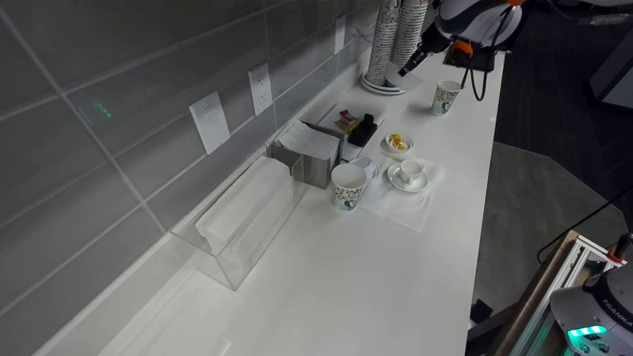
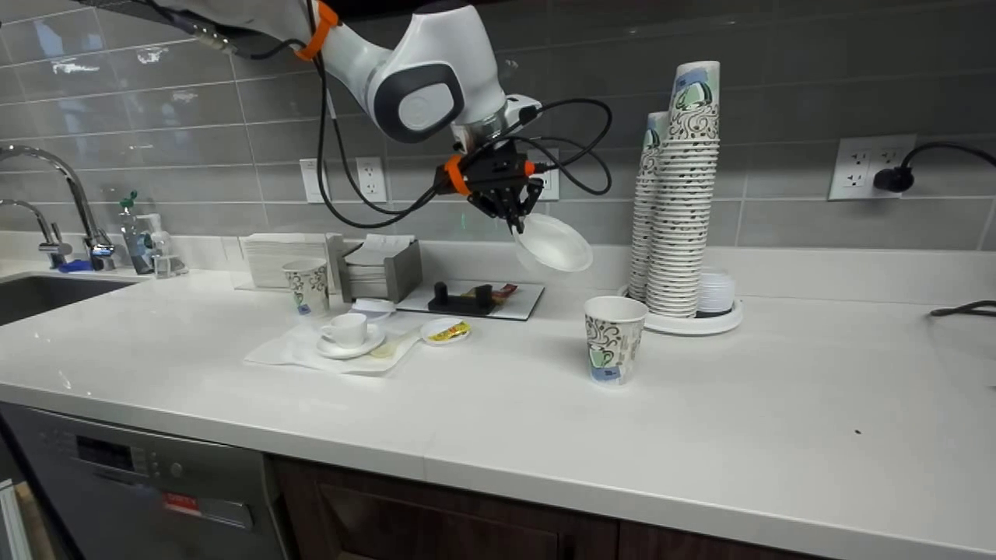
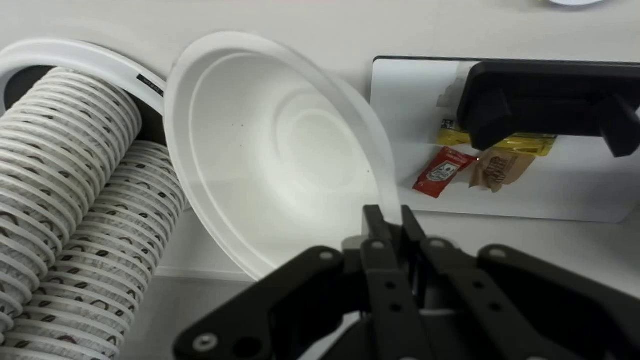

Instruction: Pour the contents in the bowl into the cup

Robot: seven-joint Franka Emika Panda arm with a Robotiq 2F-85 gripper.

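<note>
Okay, so the gripper (image 3: 390, 215) is clamped down tight, just the rim of the white bowl (image 3: 290, 150) between its jaws. Bowl's tilted, up off the counter (image 2: 739, 435). The nearer loose paper cup (image 2: 613, 342) stands upright, lower than the jaws and closer to the counter's front edge. In the wrist view, stacked cups (image 3: 50, 175) sit left of the jaws.

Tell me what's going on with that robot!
With its black gripper, a white robot arm holds a plain white round bowl by the rim, tilted above the white counter. Only tiny dark specks show inside. A white patterned paper cup stands upright nearby, not under the bowl. I can't tell if anything's been poured.
</note>
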